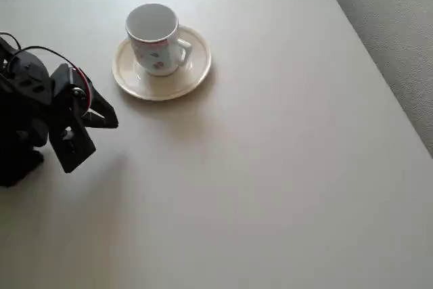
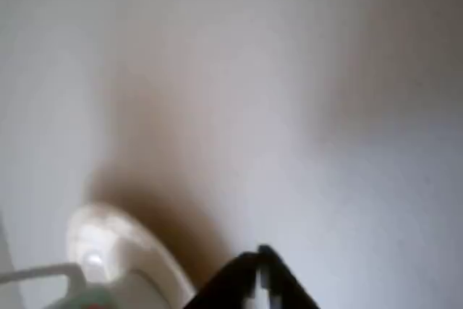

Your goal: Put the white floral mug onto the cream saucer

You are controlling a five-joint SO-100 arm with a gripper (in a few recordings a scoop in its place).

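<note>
The white floral mug point(image 1: 156, 40) stands upright inside the cream saucer point(image 1: 146, 89) at the upper left of the overhead view, its handle pointing right. My black gripper point(image 1: 111, 121) hovers to the lower left of the saucer, apart from it, tip pointing right, jaws together with nothing between them. In the blurred wrist view the gripper point(image 2: 260, 269) shows as one dark peak at the bottom edge. The saucer point(image 2: 108, 240) and part of the mug point(image 2: 69, 287) sit at the bottom left.
The pale table point(image 1: 270, 187) stretches wide to the right and front of the saucer. Its right edge runs diagonally at the upper right, with grey floor point(image 1: 396, 25) beyond. The arm's black body point(image 1: 27, 113) fills the left edge.
</note>
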